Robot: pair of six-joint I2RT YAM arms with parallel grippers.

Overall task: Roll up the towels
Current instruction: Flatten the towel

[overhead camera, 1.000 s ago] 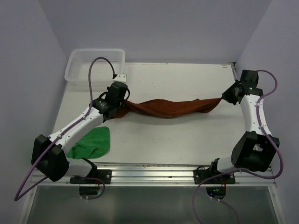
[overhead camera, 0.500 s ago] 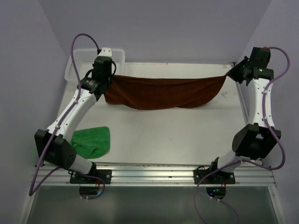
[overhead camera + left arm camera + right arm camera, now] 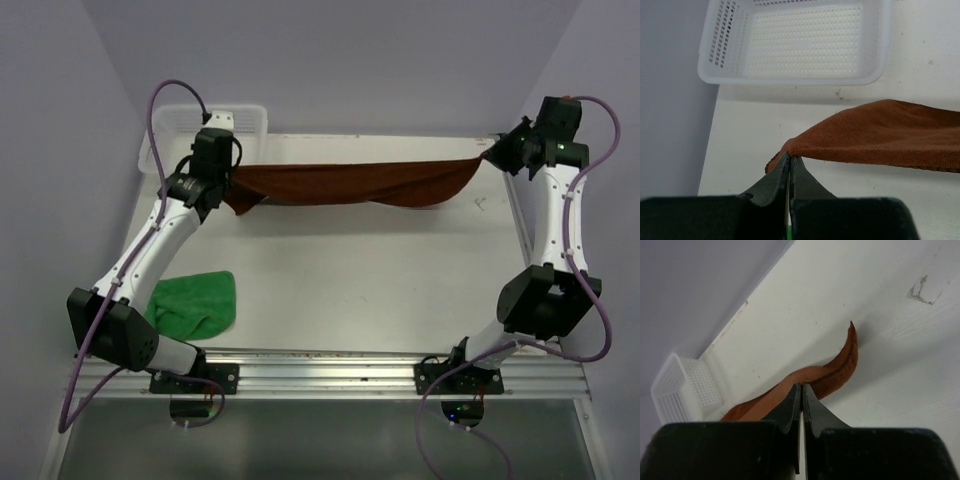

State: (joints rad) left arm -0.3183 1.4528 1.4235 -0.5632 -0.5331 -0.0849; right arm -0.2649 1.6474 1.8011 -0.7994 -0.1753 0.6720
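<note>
The rust-brown towel (image 3: 350, 184) hangs stretched in the air across the back of the table, held by a corner at each end. My left gripper (image 3: 236, 172) is shut on its left corner (image 3: 790, 150). My right gripper (image 3: 487, 153) is shut on its right corner (image 3: 810, 382); the towel's free end (image 3: 850, 347) droops past the jaws. The bright green towel (image 3: 195, 305) lies crumpled at the front left of the table, near the left arm's base.
A white plastic mesh basket (image 3: 250, 118) stands at the back left corner, just behind my left gripper; it shows empty in the left wrist view (image 3: 800, 40). The purple walls close in on both sides and the back.
Both grippers lifted the brown towel off the table and spread apart, stretching it taut. In the last half second the hanging cloth swung up and back into a narrower band.
</note>
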